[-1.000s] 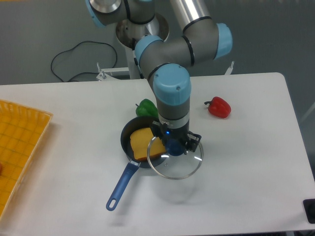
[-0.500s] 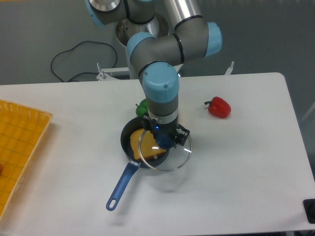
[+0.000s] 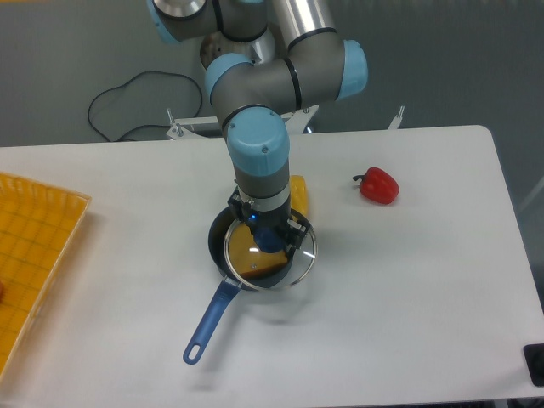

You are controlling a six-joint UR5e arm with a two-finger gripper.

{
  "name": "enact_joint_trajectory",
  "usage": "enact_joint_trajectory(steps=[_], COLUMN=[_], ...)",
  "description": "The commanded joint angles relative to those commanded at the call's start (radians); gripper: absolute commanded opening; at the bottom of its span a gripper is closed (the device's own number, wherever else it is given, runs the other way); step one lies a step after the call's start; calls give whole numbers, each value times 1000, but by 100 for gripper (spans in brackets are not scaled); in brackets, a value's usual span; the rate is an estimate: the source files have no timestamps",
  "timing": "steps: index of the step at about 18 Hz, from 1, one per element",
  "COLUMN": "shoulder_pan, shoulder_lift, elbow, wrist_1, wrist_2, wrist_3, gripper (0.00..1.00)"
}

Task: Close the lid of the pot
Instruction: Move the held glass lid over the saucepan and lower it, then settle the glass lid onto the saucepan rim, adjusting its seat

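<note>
The camera view looks down at a white worktop (image 3: 408, 280) with one grey and light blue robot arm (image 3: 259, 153) reaching down over its middle. The end effector (image 3: 270, 240) points straight down and is pinched on the dark blue knob of the lid (image 3: 269, 257). The knob itself is mostly hidden by the fingers. The lid is a clear glass disc with a thin silver rim. It is held above the pot (image 3: 223, 240), offset a little toward the right, so its right edge hangs past the pot's rim while the pot's dark left rim shows bare. Whether the lid touches the pot's rim anywhere cannot be told from this angle.

The pot is a small round dark saucepan sitting near the centre of the worktop. Its long blue handle (image 3: 208, 322) runs toward the lower left and ends in a loop hole. Through the glass an orange-yellow block (image 3: 249, 257) can be seen inside the pot. A yellow thing (image 3: 298, 195) shows just behind the arm's wrist, partly hidden by it; what it is cannot be made out.

A red bell pepper (image 3: 377, 185) lies on the worktop to the right, well apart from the pot. A yellow tray (image 3: 34, 246) with a grid pattern sits at the left edge. A black cable (image 3: 127, 98) loops on the grey floor behind the worktop.
</note>
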Motion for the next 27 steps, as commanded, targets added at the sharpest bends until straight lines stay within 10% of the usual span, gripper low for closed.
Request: enact_joint_trajectory(steps=[27], shoulder_pan=[-55], shoulder_lift=[21], elbow=[-66], wrist_1=[3], wrist_2=[25], wrist_3=[-9], gripper=[56])
